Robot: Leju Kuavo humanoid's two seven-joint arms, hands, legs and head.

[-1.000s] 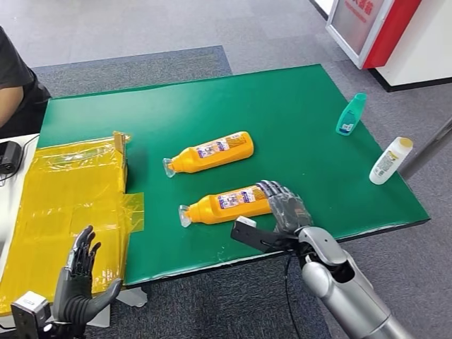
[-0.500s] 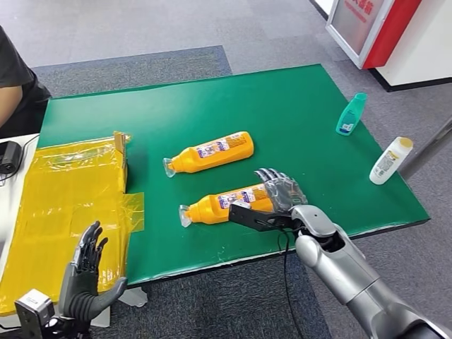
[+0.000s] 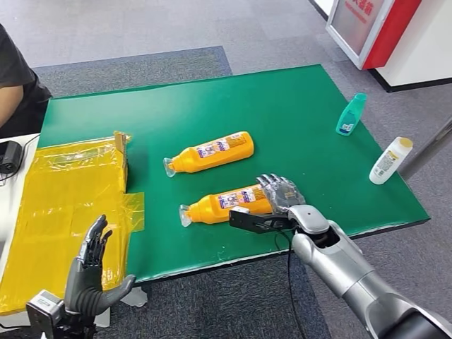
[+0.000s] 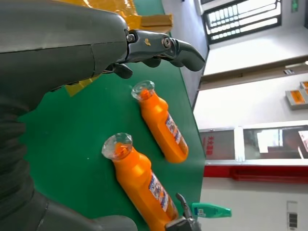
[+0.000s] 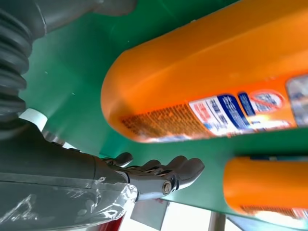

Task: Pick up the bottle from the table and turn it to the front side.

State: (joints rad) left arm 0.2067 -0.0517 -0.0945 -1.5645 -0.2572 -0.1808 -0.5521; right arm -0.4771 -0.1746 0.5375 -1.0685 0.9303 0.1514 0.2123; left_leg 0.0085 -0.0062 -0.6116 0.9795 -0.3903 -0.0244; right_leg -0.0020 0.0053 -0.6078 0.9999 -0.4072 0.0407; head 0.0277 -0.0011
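Two orange bottles lie on their sides on the green table (image 3: 299,106), clear caps pointing left. The nearer bottle (image 3: 227,205) (image 5: 188,82) (image 4: 143,185) is by the front edge. The farther bottle (image 3: 210,152) (image 4: 163,127) (image 5: 268,185) lies behind it. My right hand (image 3: 280,201) is at the nearer bottle's base, its fingers (image 5: 163,175) stretched along one side and the thumb along the other, spread around the base without clasping it. Off the table's front left, my left hand (image 3: 90,272) (image 4: 160,48) hovers open with nothing in it.
A yellow plastic-wrapped package (image 3: 63,205) covers the table's left end. A teal bottle (image 3: 352,113) and a white bottle (image 3: 390,160) stand near the right edge. A person (image 3: 16,85) sits at the far left. A red and white stand (image 3: 373,28) is behind.
My right hand has moved slightly forward at the nearer bottle's base. My left hand has risen slightly.
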